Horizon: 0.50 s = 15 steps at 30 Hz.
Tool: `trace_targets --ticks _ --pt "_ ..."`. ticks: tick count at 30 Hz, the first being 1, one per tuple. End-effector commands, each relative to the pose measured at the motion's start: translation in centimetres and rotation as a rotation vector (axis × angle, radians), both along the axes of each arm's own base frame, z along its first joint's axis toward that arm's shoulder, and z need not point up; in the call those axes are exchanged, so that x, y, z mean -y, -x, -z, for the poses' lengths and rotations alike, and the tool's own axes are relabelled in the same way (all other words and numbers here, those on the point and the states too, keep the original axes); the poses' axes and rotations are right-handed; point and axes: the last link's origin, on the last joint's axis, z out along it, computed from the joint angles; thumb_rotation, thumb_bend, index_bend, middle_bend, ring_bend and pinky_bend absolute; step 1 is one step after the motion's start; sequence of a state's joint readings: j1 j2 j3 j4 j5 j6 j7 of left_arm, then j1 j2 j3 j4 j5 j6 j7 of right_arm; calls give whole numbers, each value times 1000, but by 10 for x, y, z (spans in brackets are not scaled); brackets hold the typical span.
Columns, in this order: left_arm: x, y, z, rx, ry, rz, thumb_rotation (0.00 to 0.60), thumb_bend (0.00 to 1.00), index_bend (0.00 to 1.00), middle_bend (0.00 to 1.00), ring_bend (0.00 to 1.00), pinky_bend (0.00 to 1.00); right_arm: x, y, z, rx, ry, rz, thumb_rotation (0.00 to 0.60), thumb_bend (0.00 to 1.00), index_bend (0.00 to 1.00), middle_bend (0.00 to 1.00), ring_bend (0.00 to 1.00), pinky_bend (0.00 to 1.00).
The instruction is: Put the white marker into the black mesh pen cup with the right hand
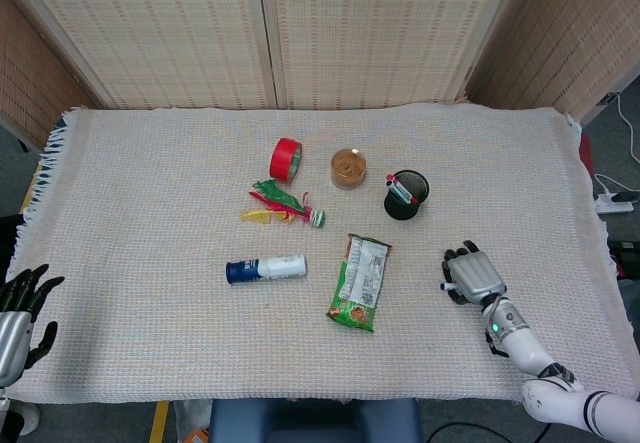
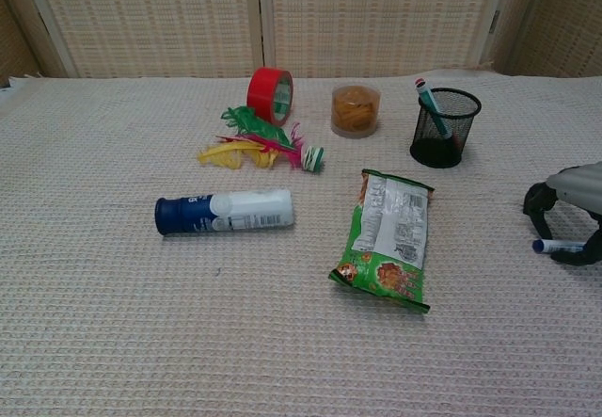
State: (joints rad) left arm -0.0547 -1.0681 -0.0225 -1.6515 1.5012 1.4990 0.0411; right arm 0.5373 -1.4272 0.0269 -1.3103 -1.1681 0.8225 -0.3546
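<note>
The white marker (image 2: 557, 246) with a blue cap lies flat on the cloth at the right edge of the chest view; in the head view only its tip (image 1: 444, 286) shows. My right hand (image 2: 572, 212) (image 1: 473, 277) arches over it, fingers on the far side and thumb on the near side, close to the marker. No firm hold shows. The black mesh pen cup (image 2: 444, 127) (image 1: 406, 195) stands upright beyond the hand and to its left, with pens in it. My left hand (image 1: 18, 313) rests open at the table's near left corner, holding nothing.
A green snack packet (image 2: 388, 238) lies left of the right hand. Further left is a white bottle with a blue cap (image 2: 224, 213). Behind are a red tape roll (image 2: 270, 95), a feather shuttlecock (image 2: 263, 148) and a small amber jar (image 2: 356, 109) beside the cup.
</note>
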Motion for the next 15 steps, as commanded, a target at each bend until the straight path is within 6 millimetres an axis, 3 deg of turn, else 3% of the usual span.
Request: trace_targets --ticks 1,15 --pt "0 0 0 0 1 1 600 418 195 33 0 107 0 -2 -1 5 7 -1 600 256 581 279 254 131" --pt "0 -1 0 1 2 3 600 418 195 32 0 107 -4 -29 -22 80 74 -78 600 292 589 289 268 142"
